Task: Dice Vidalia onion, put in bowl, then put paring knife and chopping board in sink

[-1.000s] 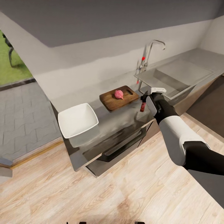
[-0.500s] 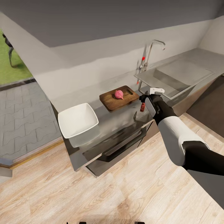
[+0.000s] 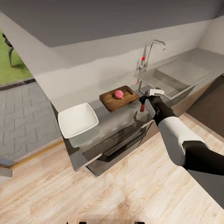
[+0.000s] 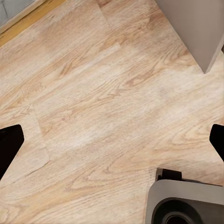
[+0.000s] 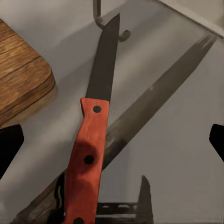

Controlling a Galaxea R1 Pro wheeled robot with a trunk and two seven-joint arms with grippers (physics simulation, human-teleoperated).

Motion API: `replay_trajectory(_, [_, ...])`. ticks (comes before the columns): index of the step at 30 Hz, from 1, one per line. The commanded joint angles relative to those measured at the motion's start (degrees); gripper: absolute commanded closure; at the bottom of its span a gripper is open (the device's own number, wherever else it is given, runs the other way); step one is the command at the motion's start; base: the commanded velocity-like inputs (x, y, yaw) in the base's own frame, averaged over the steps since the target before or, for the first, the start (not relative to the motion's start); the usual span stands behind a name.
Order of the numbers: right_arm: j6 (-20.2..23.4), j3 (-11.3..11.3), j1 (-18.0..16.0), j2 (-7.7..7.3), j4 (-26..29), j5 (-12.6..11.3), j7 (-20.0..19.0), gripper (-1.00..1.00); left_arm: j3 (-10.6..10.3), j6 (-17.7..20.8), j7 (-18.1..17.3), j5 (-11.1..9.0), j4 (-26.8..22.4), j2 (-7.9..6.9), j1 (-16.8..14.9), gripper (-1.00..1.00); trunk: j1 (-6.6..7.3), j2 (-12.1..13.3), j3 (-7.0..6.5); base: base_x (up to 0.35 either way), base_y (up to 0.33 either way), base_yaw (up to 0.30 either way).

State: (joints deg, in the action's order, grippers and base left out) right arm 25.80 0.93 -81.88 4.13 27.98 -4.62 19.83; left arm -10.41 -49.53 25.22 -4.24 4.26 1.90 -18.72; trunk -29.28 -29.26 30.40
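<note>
Currently, the scene is set out as follows.

Paring knife (image 5: 95,126): it is seen lying on the countertop (image 3: 121,119), just beside the near right corner of the chopping board (image 3: 119,98); the red handle is at the gripper end and the dark blade points away, toward the sink.

Right gripper (image 3: 143,102): it is open over the knife's handle, near its butt; in the right wrist view the handle runs down between the fingers.

Handling: the knife is judged light and stiff; the smooth handle may twist in the grip if it is pressed sideways, so a hold around the middle of the handle, flat faces against the pads, is judged best. The blade is to be kept clear of contact until the cut.

Onion (image 3: 119,94): a pinkish, rounded piece is seen resting on the board, near its middle. It is judged firm but liable to roll under the blade.

Bowl (image 3: 77,119): it is seen standing on the countertop left of the board, apart from it.

Sink (image 3: 174,77): it lies to the right, beyond the tap (image 3: 149,51).

Left gripper: its dark fingertips (image 4: 9,144) are seen wide apart over the wooden floor (image 4: 102,102), holding nothing.
</note>
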Motion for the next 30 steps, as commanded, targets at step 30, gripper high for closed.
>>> replay_trajectory(30, [8.46,0.64,-0.10,-0.08,-2.26,-1.15,0.39,-1.00,-0.49,-0.30,0.10,-0.42,0.22,0.10,-0.09,-1.00,-0.02,-0.08,0.07,0.000,0.000,0.000])
